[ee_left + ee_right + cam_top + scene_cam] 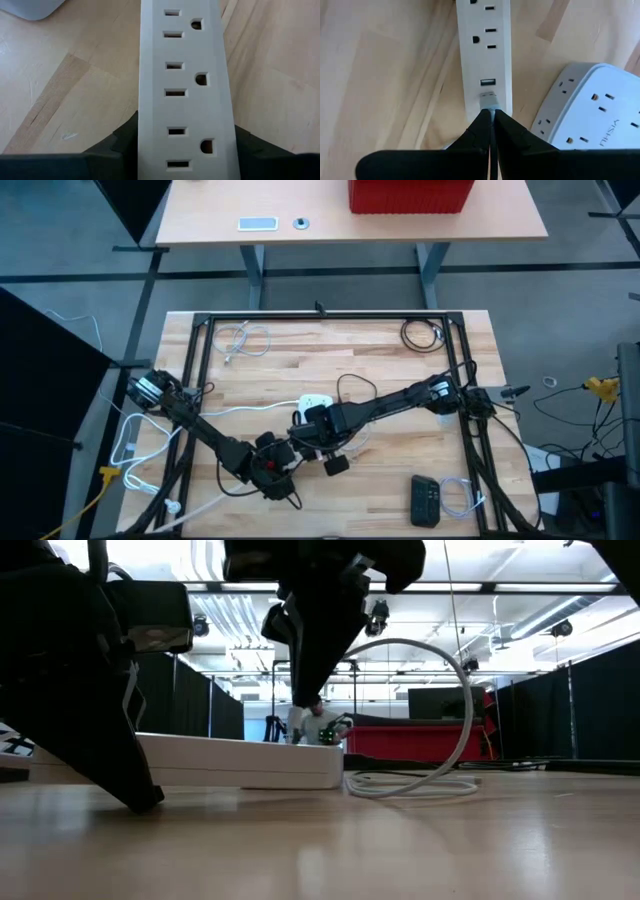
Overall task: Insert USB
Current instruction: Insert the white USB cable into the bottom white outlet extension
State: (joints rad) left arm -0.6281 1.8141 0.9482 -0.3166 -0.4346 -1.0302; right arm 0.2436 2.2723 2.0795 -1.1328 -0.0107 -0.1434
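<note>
Wooden table, cables lying around.
Left gripper clamps the power strip; right gripper pinches a USB plug beside a squarish outlet hub.

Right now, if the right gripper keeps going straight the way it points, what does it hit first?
Likely the power strip: the USB plug held in the right gripper sits just short of its USB port. Remaining gap unclear.

Grey floor, black curtains

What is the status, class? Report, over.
Left gripper clamps power strip. Right gripper pinches USB plug, just short of USB port. Nothing between.
</note>
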